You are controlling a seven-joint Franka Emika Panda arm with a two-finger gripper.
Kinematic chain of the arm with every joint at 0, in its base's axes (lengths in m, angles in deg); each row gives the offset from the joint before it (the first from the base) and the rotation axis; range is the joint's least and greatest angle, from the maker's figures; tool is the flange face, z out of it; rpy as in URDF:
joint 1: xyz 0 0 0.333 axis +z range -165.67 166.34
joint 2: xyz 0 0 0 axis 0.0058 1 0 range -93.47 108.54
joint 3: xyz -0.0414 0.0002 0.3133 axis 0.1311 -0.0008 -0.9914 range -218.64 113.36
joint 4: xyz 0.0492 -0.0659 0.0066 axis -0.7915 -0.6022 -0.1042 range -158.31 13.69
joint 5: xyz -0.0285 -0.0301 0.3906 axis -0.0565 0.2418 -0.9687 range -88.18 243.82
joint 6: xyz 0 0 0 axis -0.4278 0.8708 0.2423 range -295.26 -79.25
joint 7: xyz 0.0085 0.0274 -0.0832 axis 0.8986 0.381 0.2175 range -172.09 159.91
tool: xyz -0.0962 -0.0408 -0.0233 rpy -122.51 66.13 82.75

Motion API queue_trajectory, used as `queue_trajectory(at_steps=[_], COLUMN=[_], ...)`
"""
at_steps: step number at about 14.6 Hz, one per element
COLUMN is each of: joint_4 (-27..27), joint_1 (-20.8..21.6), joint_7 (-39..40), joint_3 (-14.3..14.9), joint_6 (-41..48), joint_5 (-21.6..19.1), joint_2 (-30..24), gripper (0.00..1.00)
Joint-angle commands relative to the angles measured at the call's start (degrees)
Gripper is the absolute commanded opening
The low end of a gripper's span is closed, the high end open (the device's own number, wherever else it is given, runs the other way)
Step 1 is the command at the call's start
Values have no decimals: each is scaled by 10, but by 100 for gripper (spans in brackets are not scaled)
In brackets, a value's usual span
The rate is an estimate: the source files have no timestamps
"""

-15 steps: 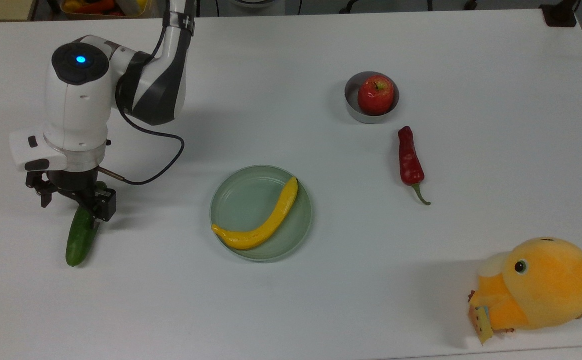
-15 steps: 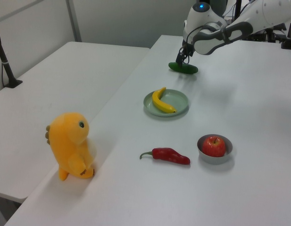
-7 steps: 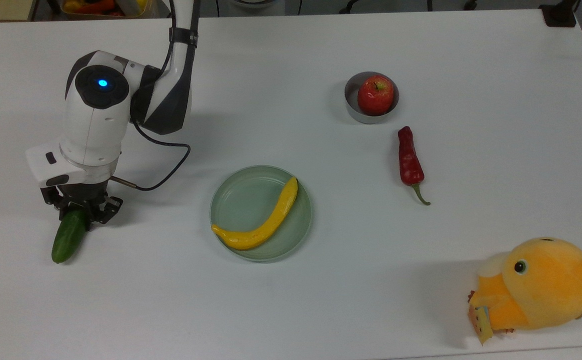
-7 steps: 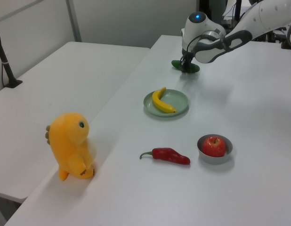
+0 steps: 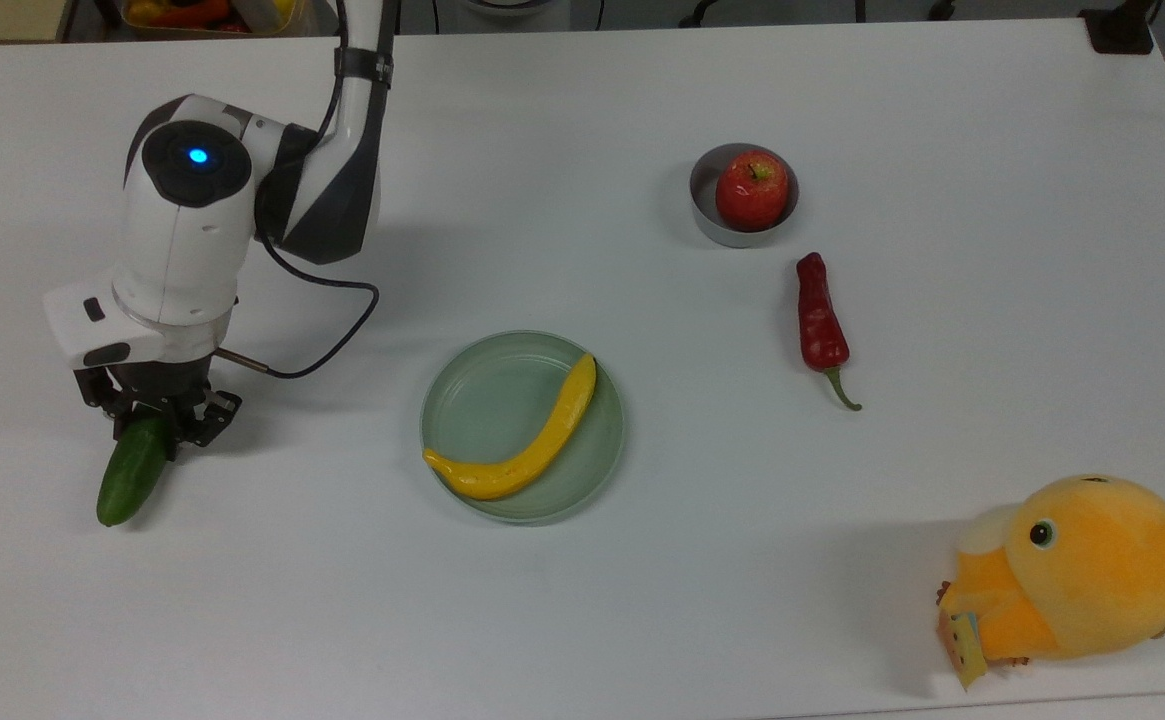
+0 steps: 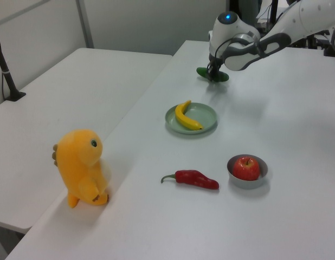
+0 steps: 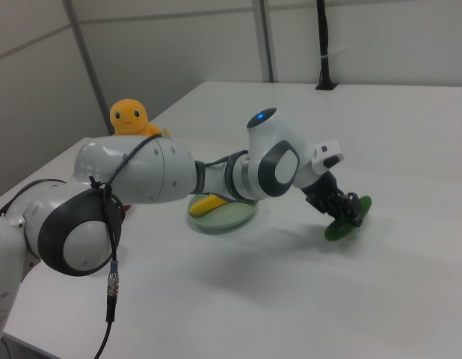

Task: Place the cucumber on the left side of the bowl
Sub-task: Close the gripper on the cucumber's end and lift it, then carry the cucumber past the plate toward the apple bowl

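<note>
Surface (image 5: 642, 600): white, carrying all items below; a second white table stands beside it at the left view's left.

Cucumber (image 5: 130, 468): dark green, at the top view's far left, clamped around its middle by the tool (image 5: 155, 418); long axis runs from the tool down toward the top view's lower left; in the right view the cucumber (image 7: 349, 218) tilts, low end toward the surface, upper end sticking out past the fingers; in the left view it (image 6: 213, 75) reads as a short dark shape lying almost crosswise under the arm, far from the camera.

Tool: fingers closed narrow on the cucumber; seen also at (image 6: 214, 73) and (image 7: 345, 211).

Bowl (image 5: 707, 220): grey metal, well apart from the cucumber, toward the top view's upper right; holds a red apple (image 5: 751, 189).

Between cucumber and bowl: pale green plate (image 5: 482, 400) bearing a curved yellow fruit (image 5: 522, 450), roughly midway.

Red chili (image 5: 819, 320): just below the bowl in the top view, stem pointing down.

Orange plush toy (image 5: 1077, 570): at the top view's lower right corner, near the surface edge.

View differences: the right view has the arm's bulk in front of the plate (image 7: 223, 217), with the toy (image 7: 132, 118) behind it; the left view shows the toy nearest the camera.
</note>
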Motion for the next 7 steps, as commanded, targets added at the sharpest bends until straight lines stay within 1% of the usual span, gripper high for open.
queue_trajectory(at_steps=[1,2,5,7], joint_4=[-72,-91,-161,-203], joint_1=[-11,-10,-6,6], joint_7=[-2,-2,-7,-26], joint_3=[-38,-43,-73,-84], joint_6=[-5,-3,3,15], joint_5=[-32,-45,-111,-136], joint_2=[-83,-104,-178,-220], gripper=[11,11,11,11])
